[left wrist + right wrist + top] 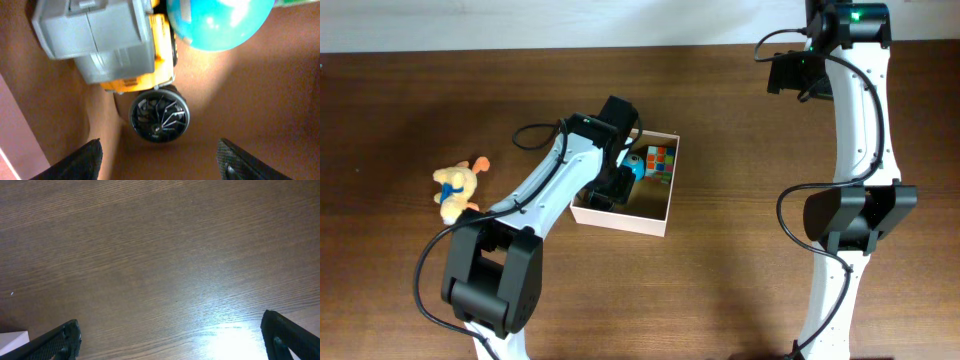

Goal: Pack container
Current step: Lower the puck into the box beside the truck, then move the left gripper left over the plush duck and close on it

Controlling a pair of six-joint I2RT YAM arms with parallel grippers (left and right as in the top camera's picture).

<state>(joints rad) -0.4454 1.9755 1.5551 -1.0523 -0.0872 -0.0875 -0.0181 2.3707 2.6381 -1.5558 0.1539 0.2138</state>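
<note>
The container (620, 218) sits mid-table. The left gripper (160, 155) hangs inside it, spread and empty, facing a truck (125, 45) and ball (220, 22). The right gripper (170, 335), also spread, hovers over bare table (150, 255) at the container's two o'clock.

There are two robot arms (545, 190) (868, 120), one cardboard container (620, 218) and five toys (each a different kind): one yellow plush animal (457, 188), one colour cube (660, 160), one blue-green ball (220, 22), one yellow-and-grey toy truck (100, 40) and one black wheel-like toy.

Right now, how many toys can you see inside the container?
4: a colour cube at its far right corner, a teal ball beside that, a yellow-and-grey truck by the left gripper, and a black wheel-like toy. The arm may hide more.
</note>
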